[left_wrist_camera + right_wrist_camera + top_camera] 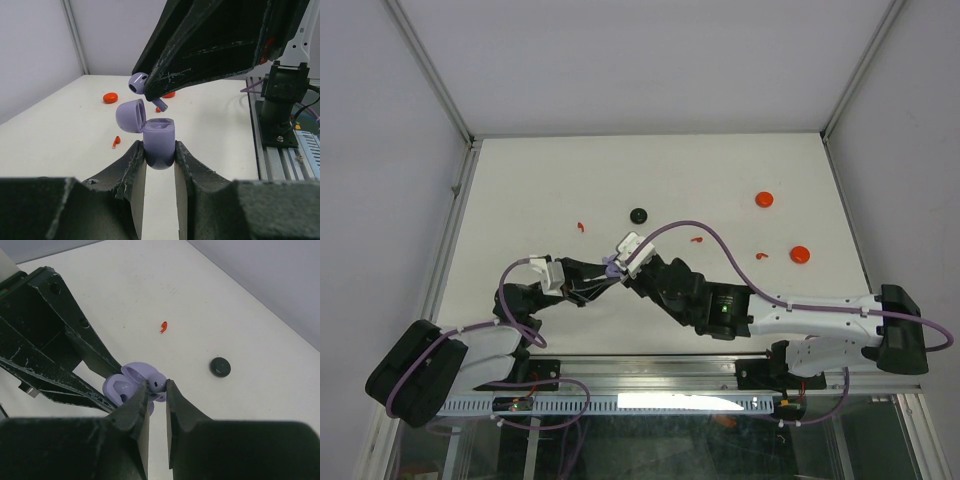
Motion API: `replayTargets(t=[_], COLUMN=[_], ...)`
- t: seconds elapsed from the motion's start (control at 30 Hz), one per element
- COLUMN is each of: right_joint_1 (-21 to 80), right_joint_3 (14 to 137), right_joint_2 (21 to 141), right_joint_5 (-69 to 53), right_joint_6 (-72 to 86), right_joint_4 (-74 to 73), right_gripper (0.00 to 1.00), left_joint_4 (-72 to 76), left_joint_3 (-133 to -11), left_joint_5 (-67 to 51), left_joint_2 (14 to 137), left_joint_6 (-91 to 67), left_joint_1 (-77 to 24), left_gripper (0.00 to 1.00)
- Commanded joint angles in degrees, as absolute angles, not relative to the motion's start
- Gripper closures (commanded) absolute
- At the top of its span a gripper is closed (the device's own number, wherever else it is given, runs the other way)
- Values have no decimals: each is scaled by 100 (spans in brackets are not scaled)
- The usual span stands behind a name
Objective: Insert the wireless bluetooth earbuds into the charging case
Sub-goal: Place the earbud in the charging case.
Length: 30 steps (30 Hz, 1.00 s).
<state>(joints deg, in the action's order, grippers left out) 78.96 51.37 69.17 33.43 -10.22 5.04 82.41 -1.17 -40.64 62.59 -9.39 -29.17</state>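
Meeting mid-table: left jaws (pixel 160 155) clamp case (pixel 159 142); right jaws (pixel 157 395) pinch earbud (pixel 158 384).

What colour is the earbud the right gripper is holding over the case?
Lavender, matching the open charging case. The earbud shows best in the left wrist view.

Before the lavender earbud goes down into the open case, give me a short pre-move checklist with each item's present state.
1. Left pincer clamped on the lavender charging case: ok.
2. Case lid hinged open, cavity exposed: ok.
3. Right pincer shut on the lavender earbud: ok.
4. Earbud above the case opening, not yet seated: ok.
5. Earbud stem lined up with its slot: cannot tell.
6. Loose red earbud on the table, clear of the case: ok.
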Motion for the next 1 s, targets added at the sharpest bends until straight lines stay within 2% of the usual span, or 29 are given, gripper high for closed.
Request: replayTargets(t=[0.0, 0.57, 0.97], right_joint_1=[7949, 8098, 8199], right_joint_3=[5167, 4952, 4667], right_joint_2=[6963, 7058, 7114], right_joint_5=[3568, 3660, 4102], right_joint_6=[-1125, -1004, -1145], right_joint_4=[1072, 1294, 2004], right_gripper=[92, 92, 92], left_joint_4=[9003, 9247, 9405], left_joint_3=[167, 180, 136], left_joint_5=[-4142, -3716, -3735], left_joint_2=[6153, 6126, 6152], left_joint_6=[-894, -1417, -1685], left_joint_1=[-2909, -2905, -2908], left_gripper=[95, 95, 94])
